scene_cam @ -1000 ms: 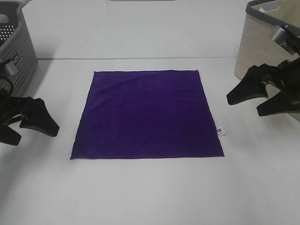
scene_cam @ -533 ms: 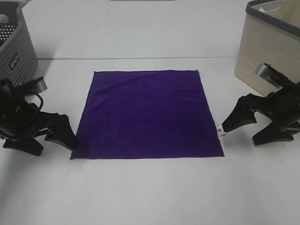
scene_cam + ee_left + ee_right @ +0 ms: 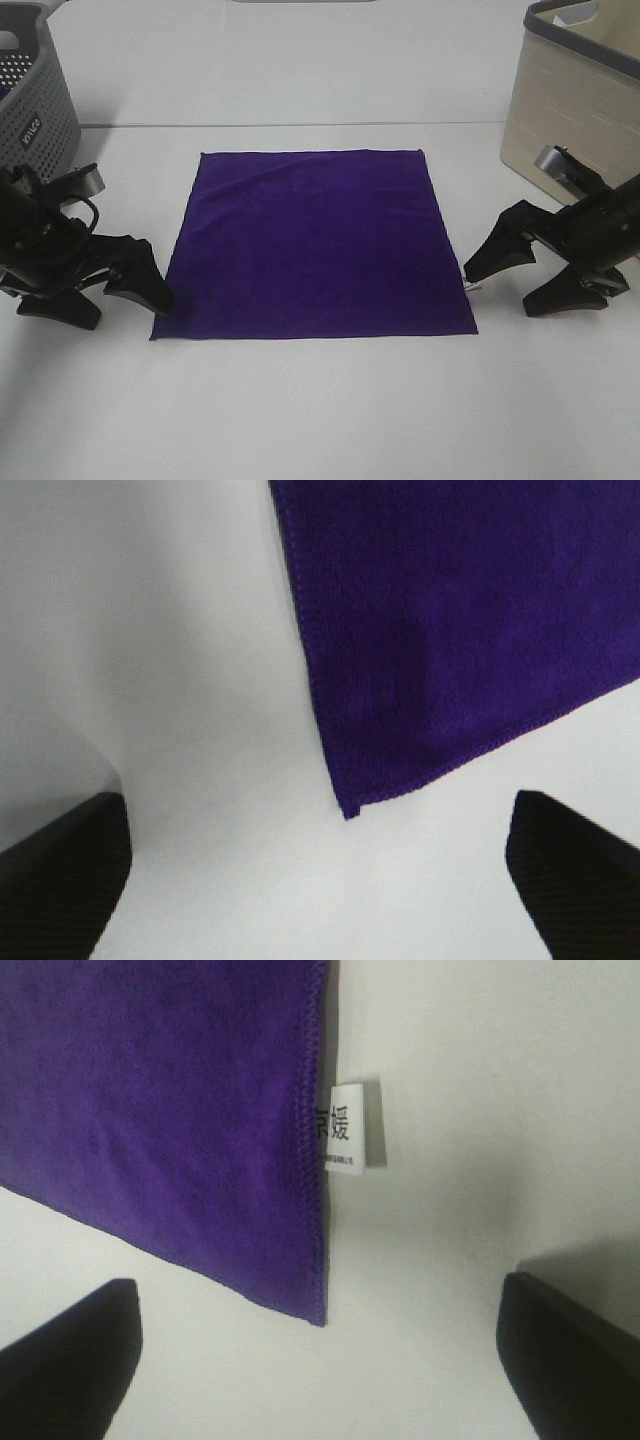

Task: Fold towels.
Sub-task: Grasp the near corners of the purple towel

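One purple towel [image 3: 315, 243] lies flat and unfolded in the middle of the white table [image 3: 320, 420]. A faint crease runs across it near its far edge.

The left gripper [image 3: 125, 305] sits low at the towel's 8 o'clock. Its jaws are spread wide and hold nothing. Its wrist view shows the near left corner lying between the two black fingers [image 3: 60, 870].

The right gripper [image 3: 500, 290] sits low at 4 o'clock, also gaping and empty. The near right corner lies between its fingers [image 3: 70, 1360]. A small white tag [image 3: 343, 1127] sticks out from the hem just beside that corner.

A grey basket [image 3: 35, 110] stands at the table's 10 o'clock and a beige bin [image 3: 570, 100] at 2 o'clock. Both are well apart from the towel.
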Controlling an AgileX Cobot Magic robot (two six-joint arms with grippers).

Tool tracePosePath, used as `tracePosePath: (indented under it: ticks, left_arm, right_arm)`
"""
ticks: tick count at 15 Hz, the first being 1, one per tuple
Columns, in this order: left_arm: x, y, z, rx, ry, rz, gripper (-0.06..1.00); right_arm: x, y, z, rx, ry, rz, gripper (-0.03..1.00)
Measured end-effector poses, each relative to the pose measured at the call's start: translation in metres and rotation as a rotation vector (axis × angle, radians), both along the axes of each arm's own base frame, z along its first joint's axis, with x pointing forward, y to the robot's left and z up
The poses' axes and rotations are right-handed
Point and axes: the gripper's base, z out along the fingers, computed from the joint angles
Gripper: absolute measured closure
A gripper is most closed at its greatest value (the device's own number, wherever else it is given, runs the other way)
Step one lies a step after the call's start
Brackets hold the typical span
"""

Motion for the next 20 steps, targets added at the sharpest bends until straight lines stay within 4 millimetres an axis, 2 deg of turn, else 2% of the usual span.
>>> tracePosePath:
  ticks: [2,3,4,5,6,8,9,11,14,15,20]
  left_arm:
    - [0.0,-0.003,-0.001,-0.003,0.004,-0.004,0.01]
    - [0.001,-0.009,-0.003,-0.006,0.005,-0.017,0.02]
    - [0.003,-0.021,-0.005,-0.015,0.007,-0.04,0.03]
    - [0.013,-0.046,-0.009,-0.035,0.023,-0.074,0.05]
    - [0.016,-0.052,-0.01,-0.042,0.031,-0.075,0.05]
    - [0.024,-0.073,-0.013,-0.075,0.084,-0.076,0.12]
    - [0.028,-0.08,-0.015,-0.081,0.113,-0.064,0.17]
    - [0.033,-0.085,-0.019,-0.077,0.159,-0.022,0.38]
    - [0.037,-0.085,-0.025,-0.054,0.17,-0.029,0.86]
    - [0.038,-0.085,-0.024,-0.052,0.168,-0.037,0.93]
    - [0.036,-0.085,-0.022,-0.048,0.156,-0.128,0.94]
  right_arm:
    - [0.001,0.002,-0.003,-0.004,0.018,-0.018,0.06]
    - [0.001,0.01,-0.007,-0.003,0.032,0.002,0.09]
    - [0.002,0.024,-0.01,0.0,0.046,0.034,0.13]
    - [0.008,0.051,-0.016,0.003,0.08,0.08,0.19]
    - [0.011,0.058,-0.017,-0.003,0.085,0.093,0.2]
    - [0.016,0.081,-0.018,-0.042,0.095,0.15,0.31]
    - [0.017,0.089,-0.018,-0.071,0.094,0.176,0.38]
    - [0.018,0.093,-0.02,-0.12,0.093,0.197,0.61]
    - [0.018,0.092,-0.023,-0.139,0.101,0.193,0.92]
    - [0.018,0.092,-0.023,-0.139,0.101,0.193,0.94]
    - [0.017,0.094,-0.018,-0.113,0.103,0.176,0.94]
